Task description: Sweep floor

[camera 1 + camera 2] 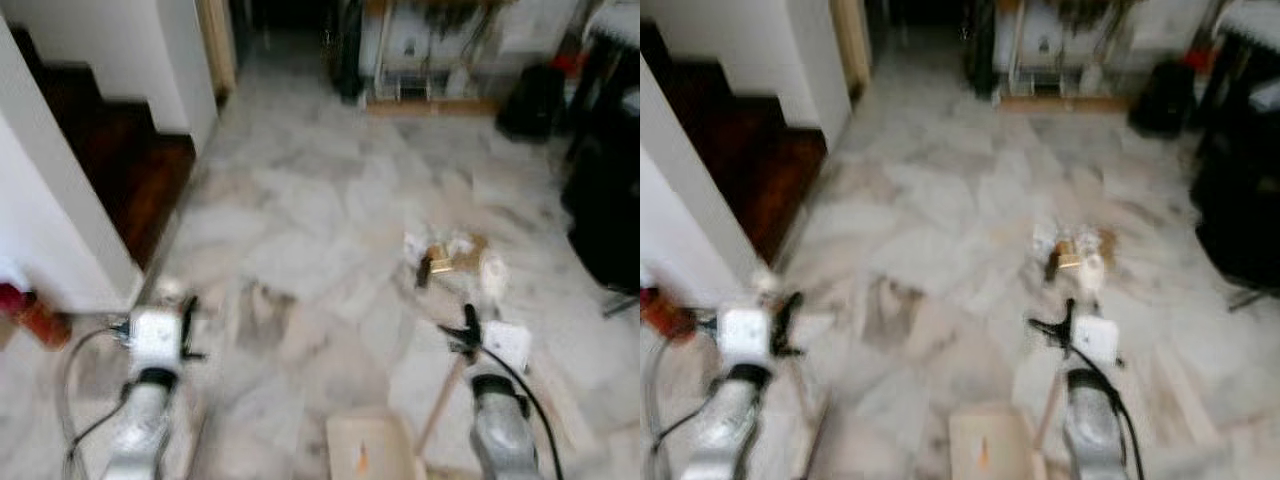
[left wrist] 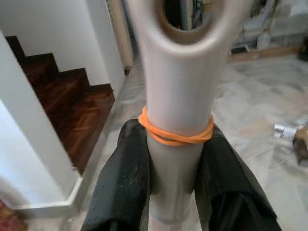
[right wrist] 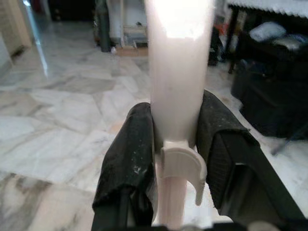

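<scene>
Grippers clamped on two pale handles over marble floor (image 1: 320, 200).

Head views: litter pile (image 1: 455, 258) lies at one o'clock, just beyond the right gripper (image 1: 468, 330); left gripper (image 1: 187, 325) at ten o'clock beside the stairs (image 1: 120, 160); a dustpan (image 1: 368, 448) sits low between the arms. Left wrist view: jaws closed on a grey handle (image 2: 178, 110) banded with an orange rubber band (image 2: 175, 134). Right wrist view: jaws closed on a white pole (image 3: 177, 86).

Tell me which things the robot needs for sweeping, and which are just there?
For the job:
left gripper clamped on a handle
right gripper clamped on a pole
litter pile
dustpan

Just there:
stairs
black bag
</scene>
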`<state>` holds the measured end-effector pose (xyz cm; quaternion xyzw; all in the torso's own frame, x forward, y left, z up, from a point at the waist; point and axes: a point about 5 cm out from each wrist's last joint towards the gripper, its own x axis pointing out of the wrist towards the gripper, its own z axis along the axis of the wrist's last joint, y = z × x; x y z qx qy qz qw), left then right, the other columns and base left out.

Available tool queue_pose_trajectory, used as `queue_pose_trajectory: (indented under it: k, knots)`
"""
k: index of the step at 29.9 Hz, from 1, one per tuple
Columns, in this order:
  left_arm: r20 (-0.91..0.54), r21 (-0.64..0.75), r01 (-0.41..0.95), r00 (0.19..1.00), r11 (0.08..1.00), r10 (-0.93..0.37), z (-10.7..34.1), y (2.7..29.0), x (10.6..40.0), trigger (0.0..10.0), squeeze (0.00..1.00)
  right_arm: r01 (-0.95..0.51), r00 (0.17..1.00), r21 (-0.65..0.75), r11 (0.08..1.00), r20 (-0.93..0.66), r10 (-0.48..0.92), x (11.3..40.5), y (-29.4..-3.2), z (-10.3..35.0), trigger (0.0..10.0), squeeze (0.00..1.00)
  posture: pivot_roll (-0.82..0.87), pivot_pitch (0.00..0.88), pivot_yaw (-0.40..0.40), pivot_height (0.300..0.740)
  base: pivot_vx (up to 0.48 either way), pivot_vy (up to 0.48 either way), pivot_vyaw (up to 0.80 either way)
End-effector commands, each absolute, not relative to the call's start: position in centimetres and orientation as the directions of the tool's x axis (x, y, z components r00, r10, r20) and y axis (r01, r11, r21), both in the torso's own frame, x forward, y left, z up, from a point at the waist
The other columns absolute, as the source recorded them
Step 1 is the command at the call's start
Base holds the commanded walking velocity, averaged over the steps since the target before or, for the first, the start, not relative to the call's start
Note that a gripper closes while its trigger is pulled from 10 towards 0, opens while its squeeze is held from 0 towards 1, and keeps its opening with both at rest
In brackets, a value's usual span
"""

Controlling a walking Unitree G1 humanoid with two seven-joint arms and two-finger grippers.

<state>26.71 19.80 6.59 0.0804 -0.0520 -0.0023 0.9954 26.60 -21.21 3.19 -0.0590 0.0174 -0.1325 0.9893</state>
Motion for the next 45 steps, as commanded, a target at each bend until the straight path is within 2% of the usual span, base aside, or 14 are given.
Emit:
queue_pose_trajectory:
  k: [1, 5, 17, 26, 31, 36, 45]
  knots:
    - [0.151, 0.187, -0.029, 0.988, 0.982, 0.000, 7.8, 20.7, 27.0, 10.0, 0.00, 0.244, 0.970, -0.114, 0.963, 0.041, -0.241, 27.8, -20.7, 4.7, 10.0, 0.00, 0.07, 0.000, -0.025, 0.740, 0.334, 0.000, 0.00]
    - [0.150, 0.183, -0.032, 0.989, 0.982, 0.005, 7.8, 20.5, 26.9, 10.0, 0.00, 0.244, 0.970, -0.123, 0.962, 0.048, -0.239, 27.9, -21.1, 5.0, 10.0, 0.00, 0.07, 0.000, -0.036, 0.740, 0.328, 0.000, -0.77]
    - [0.138, 0.149, -0.034, 0.990, 0.988, 0.014, 7.2, 19.1, 26.1, 10.0, 0.00, 0.271, 0.962, -0.130, 0.954, 0.074, -0.264, 28.5, -23.2, 6.2, 10.0, 0.00, 0.06, 0.000, -0.066, 0.740, 0.329, 0.000, 0.00]
    - [0.117, 0.121, 0.030, 0.992, 0.992, -0.045, 6.8, 17.1, 25.6, 10.0, 0.00, 0.297, 0.955, -0.140, 0.945, 0.074, -0.289, 28.6, -24.6, 6.5, 10.0, 0.00, 0.08, 0.000, -0.053, 0.740, 0.330, 0.000, 0.00]
    - [0.130, 0.131, -0.005, 0.991, 0.991, -0.013, 7.3, 18.2, 25.8, 10.0, 0.00, 0.273, 0.962, -0.114, 0.955, 0.064, -0.267, 29.1, -23.8, 6.6, 10.0, 0.00, 0.08, 0.000, -0.086, 0.740, 0.331, 0.000, 0.00]
    - [0.105, 0.139, -0.045, 0.994, 0.989, 0.031, 6.5, 19.3, 25.5, 10.0, 0.00, 0.243, 0.969, -0.106, 0.964, 0.061, -0.238, 29.3, -23.0, 6.5, 10.0, 0.00, 0.06, 0.000, -0.086, 0.740, 0.330, 0.000, 0.00]
    - [0.098, 0.172, -0.002, 0.995, 0.985, -0.015, 7.3, 20.0, 26.4, 10.0, 0.00, 0.268, 0.963, -0.059, 0.962, 0.032, -0.266, 28.8, -21.7, 5.3, 10.0, 0.00, 0.05, 0.000, 0.004, 0.740, 0.326, 0.000, 0.00]
